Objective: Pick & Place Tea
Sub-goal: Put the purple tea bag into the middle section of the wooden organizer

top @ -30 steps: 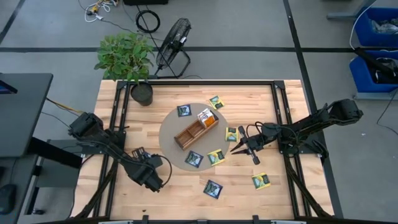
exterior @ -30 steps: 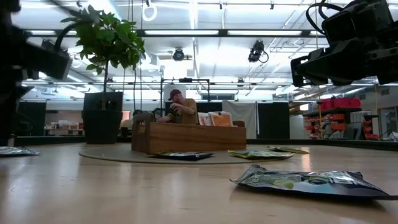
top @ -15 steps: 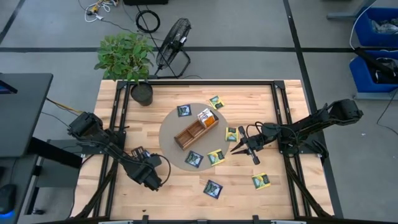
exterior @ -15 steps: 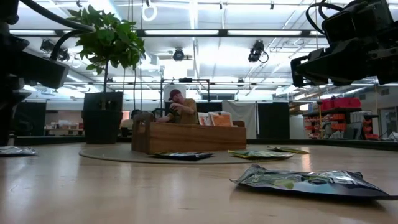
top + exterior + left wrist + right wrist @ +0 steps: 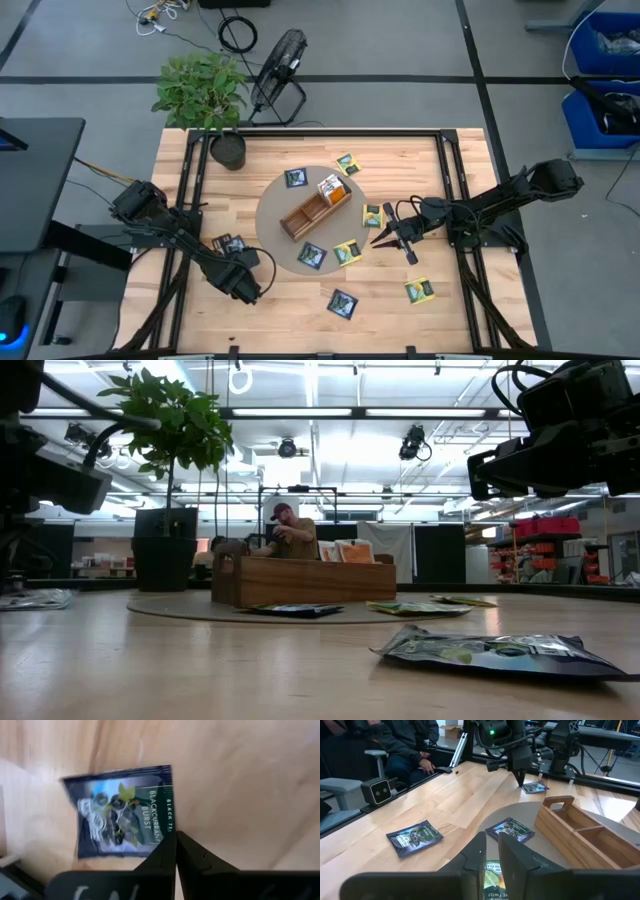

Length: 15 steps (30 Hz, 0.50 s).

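Observation:
A long wooden tray stands on a round mat, with orange-and-white tea packets upright in its far-right compartment. Several flat tea packets lie around it. Near the table's left edge a dark navy tea packet lies on the wood, and my left gripper is shut at its edge. The right wrist view shows that gripper pointing down beside the packet. My right gripper hovers right of the mat, its fingers slightly apart and empty, over a yellow-green packet. My left gripper pinches the navy packet by one corner, at the end of the edge that carries the printing, between its two fingers. The fingers come from above, pointing down. The rest of the packet lies on the table top.
A potted plant stands at the far left corner. Loose packets lie near the front edge and front right. Black frame rails run along both sides. People sit beyond the table's near side.
My left gripper has come down a little over the navy packet and shut on its corner. The packet now sits slightly bunched at the low view's left edge instead of lying flat. My right arm has kept still.

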Available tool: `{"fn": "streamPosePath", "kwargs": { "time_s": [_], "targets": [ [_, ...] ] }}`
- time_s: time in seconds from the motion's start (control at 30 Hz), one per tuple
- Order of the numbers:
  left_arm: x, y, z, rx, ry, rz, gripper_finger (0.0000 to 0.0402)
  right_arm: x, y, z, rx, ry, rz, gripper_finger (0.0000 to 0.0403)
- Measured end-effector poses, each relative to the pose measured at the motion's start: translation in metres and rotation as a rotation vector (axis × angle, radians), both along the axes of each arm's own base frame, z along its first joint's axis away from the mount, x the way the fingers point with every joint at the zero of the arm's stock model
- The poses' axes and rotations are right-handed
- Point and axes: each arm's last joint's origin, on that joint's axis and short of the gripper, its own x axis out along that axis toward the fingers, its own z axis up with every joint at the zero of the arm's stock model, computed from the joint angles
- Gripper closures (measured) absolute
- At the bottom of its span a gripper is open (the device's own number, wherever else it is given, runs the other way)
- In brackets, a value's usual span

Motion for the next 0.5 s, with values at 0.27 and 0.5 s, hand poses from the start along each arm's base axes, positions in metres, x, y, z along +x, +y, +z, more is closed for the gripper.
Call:
{"fn": "streamPosePath", "kwargs": {
  "time_s": [0.27,0.5],
  "targets": [
    [0.010,-0.008,0.004,-0.064,-0.063,-0.046,0.0399,0.000,0.000,0.000,0.004,0.002,-0.001,0.0344],
    [0.029,-0.022,0.029,-0.094,-0.162,-0.109,0.0400,0.000,0.000,0.000,0.007,0.003,-0.002,0.0344]
  ]
}}
